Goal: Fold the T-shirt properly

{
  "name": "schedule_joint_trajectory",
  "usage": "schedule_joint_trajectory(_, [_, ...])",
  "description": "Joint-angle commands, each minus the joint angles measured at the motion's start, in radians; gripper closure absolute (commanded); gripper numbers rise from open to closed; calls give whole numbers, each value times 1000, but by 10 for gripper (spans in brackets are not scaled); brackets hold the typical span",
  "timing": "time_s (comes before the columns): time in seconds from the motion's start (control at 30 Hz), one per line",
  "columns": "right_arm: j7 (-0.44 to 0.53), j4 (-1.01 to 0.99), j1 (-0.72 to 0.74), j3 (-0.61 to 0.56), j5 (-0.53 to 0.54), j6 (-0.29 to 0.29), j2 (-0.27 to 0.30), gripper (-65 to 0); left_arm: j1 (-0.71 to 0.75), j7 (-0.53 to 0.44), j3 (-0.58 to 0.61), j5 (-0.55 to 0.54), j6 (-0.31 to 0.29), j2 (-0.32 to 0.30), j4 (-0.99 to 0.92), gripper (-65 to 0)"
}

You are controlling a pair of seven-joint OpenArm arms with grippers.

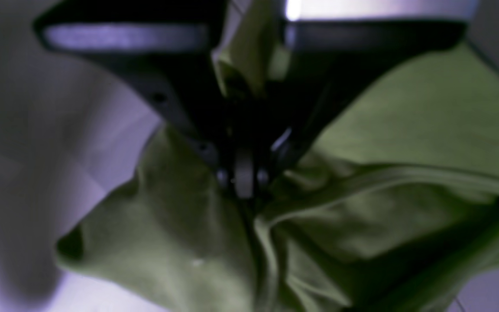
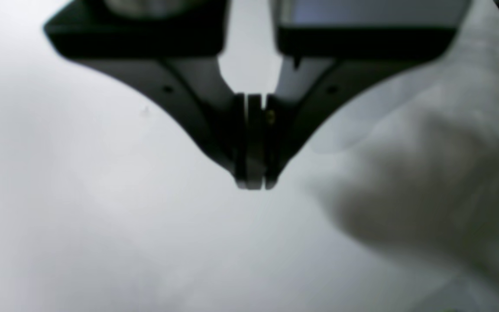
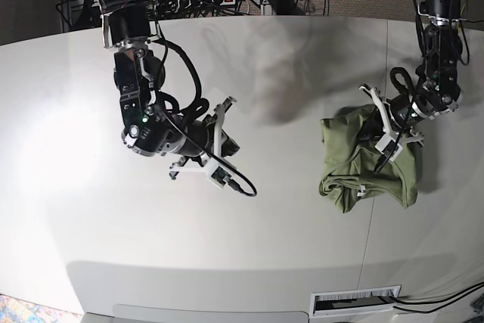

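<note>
While the T-shirt (image 3: 368, 163) lies bunched on the worktop (image 3: 302, 255) at the robot's left, the left fingers (image 1: 244, 182) are pinched tight on a fold of its cloth, probably to pull it flat. Well apart over bare worktop, the right fingers (image 2: 254, 184) are pressed together, holding nothing.

- The T-shirt (image 3: 367, 163) is seen bunched in a rumpled heap on the white table (image 3: 302, 247).
- The left gripper (image 3: 380, 161) is raised over the heap's middle.
- The right gripper (image 3: 231, 144) is held well apart, above bare tabletop.
</note>
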Motion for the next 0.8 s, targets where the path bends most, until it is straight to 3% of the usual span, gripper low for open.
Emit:
schedule_joint_trajectory(0.0, [17,19,19,4,17,-2,6,0,-26,-15,-7,-11,4,-24,14,0])
schedule_joint_trajectory(0.23, [22,19,9,4,17,-2,14,0,-37,150,-7,-123,4,-83,108,0])
schedule_joint_trajectory(0.33, [18,19,9,4,17,-2,14,0,-33,290,-9,-253,4,-113,202,0])
schedule_joint_trajectory(0.4, [-1,19,8,4,16,-2,14,0,-17,370,-9,-352,47,-138,276,0])
schedule_joint_trajectory(0.5, [-20,19,-1,4,17,-2,24,0,34,378,-9,-392,123,-175,384,0])
schedule_joint_trajectory(0.6, [-19,20,-26,4,17,-2,46,0,96,377,-16,-314,146,-178,462,0])
schedule_joint_trajectory(0.77, [-16,80,-98,37,18,-2,96,0,218,349,-26,-289,192,-177,498,0])
